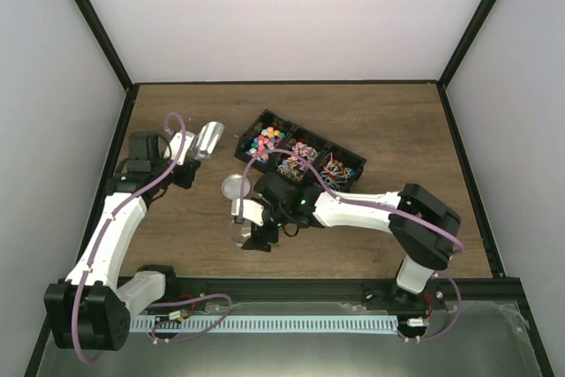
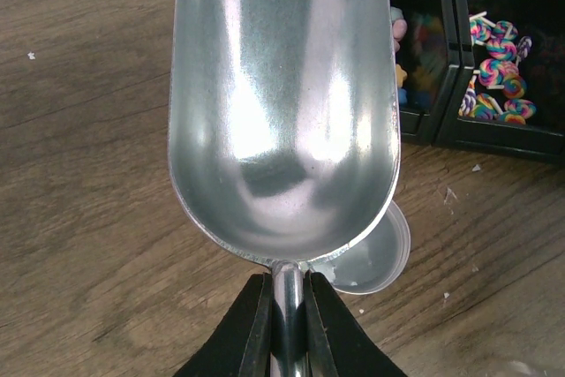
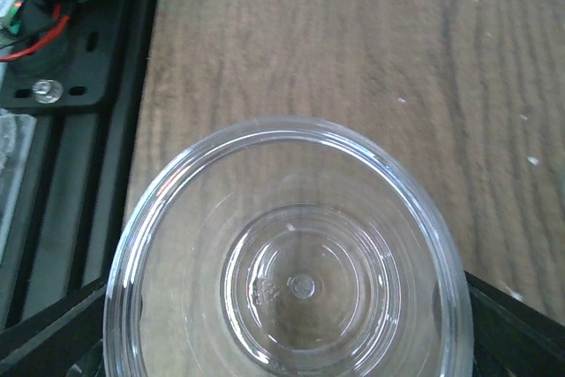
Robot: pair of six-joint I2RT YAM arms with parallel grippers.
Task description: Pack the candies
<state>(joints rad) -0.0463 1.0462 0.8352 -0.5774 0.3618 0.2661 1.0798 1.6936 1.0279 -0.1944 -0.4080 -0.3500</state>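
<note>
While the candies [image 1: 267, 139] lay sorted in the three compartments of a black tray [image 1: 314, 137] toward the far middle of the bench [image 1: 397, 121], only the left arm was occupied with another item. Round pieces in pink, blue and yellow were held in the tray's left-hand compartment, swirled lollipops [image 2: 500, 77] in the middle one, and thin stick-like pieces in the right-hand one. The left pincer [image 2: 284, 287] was closed tightly on the thin handle of a metal scoop [image 2: 282, 103], whose bare bowl was pointed toward the tray's left end and kept just beside it. A clear lid [image 1: 235, 187] was lying flat on the bench, partly covered by the scoop's near rim in the left wrist view. The right pincer [image 1: 252, 234] was open around a clear round jar [image 3: 300, 284], one finger at each side of its wall. The jar was kept mouth up near the front edge of the bench, apart from the tray. Wood grain was seen through the jar's clear bottom. Whether the jar was resting on the bench or lifted off it could not be told.
</note>
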